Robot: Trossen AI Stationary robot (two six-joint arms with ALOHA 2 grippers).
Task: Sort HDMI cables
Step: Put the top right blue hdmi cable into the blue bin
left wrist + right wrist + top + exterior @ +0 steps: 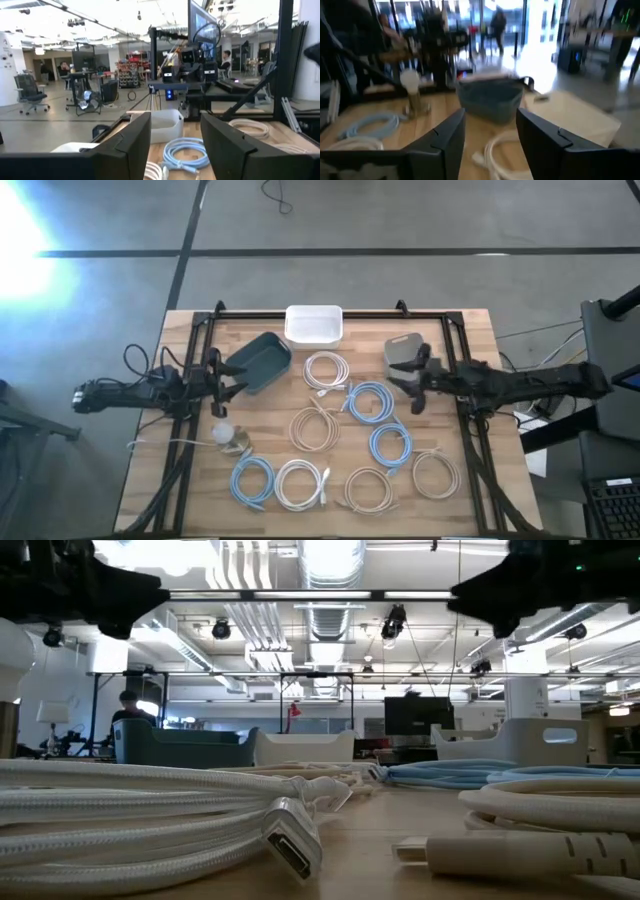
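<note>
Several coiled HDMI cables lie flat on the wooden table: a white coil [326, 370], blue coils [370, 401] [390, 445] [253, 480], beige coils [315, 428] [435, 473] [368, 490] and another white coil [300, 484]. My left gripper [232, 380] hovers open at the table's left side, beside the dark bin. It faces a blue coil [185, 152]. My right gripper [408, 387] hovers open at the right side, by the grey bin. A white coil [500, 150] lies ahead of it. Neither gripper touches anything.
Three bins stand along the far side: a dark blue-grey one [262, 361], a white one [314, 323] and a grey one [403, 349]. A white knob on a tan base [228, 437] stands near the left. A black frame [330, 312] borders the table. People sit in the room beyond.
</note>
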